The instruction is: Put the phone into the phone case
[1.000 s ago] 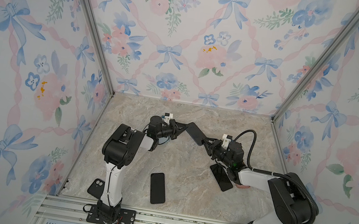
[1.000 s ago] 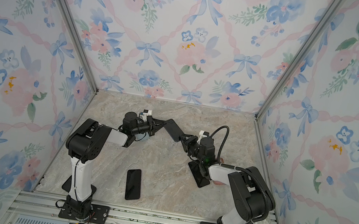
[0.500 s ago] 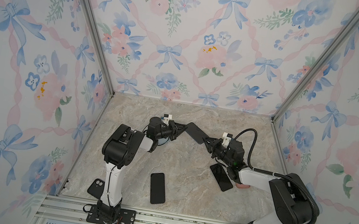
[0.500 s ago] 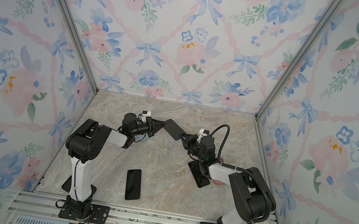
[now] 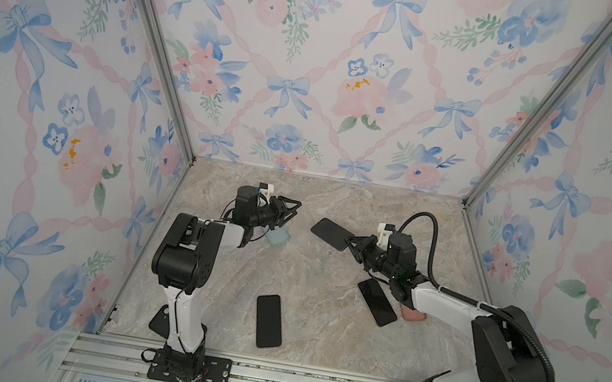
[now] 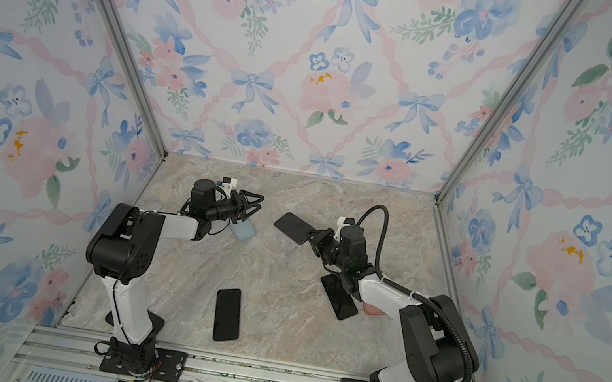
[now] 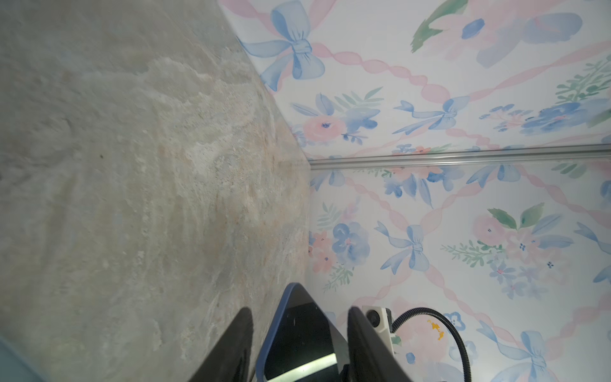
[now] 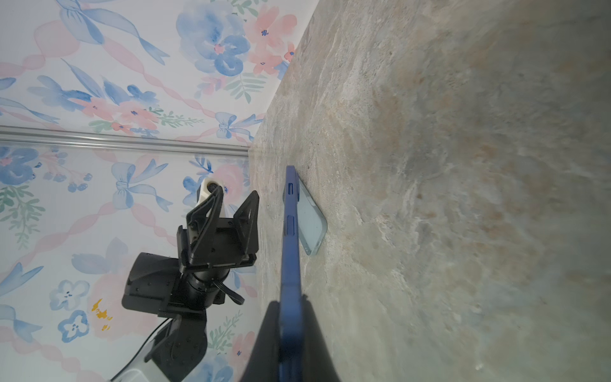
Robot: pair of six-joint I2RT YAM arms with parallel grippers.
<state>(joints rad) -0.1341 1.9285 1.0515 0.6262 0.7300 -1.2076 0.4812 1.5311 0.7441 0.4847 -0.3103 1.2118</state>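
Note:
A phone [image 5: 329,232] with a dark screen sits in a dark blue phone case and hangs above the table at mid-back, also visible in a top view [image 6: 292,225]. My right gripper [image 5: 350,242] is shut on its near end; in the right wrist view the blue case edge [image 8: 291,251] runs out from between the fingers [image 8: 271,330]. My left gripper [image 5: 293,210] stands open a short way left of the phone, not touching it. In the left wrist view the phone [image 7: 297,337] shows between the spread fingers [image 7: 238,344].
A light blue case [image 5: 277,237] lies on the table under my left gripper. A bare black phone [image 5: 268,321] lies at front centre. Another black phone [image 5: 377,302] rests beside a pink case [image 5: 411,313] under my right arm. A dark case [image 5: 158,320] lies by the left base.
My left gripper has opened, let go of the cased phone and pulled back to the left. My right gripper has shut on the phone's other end and now holds it alone.

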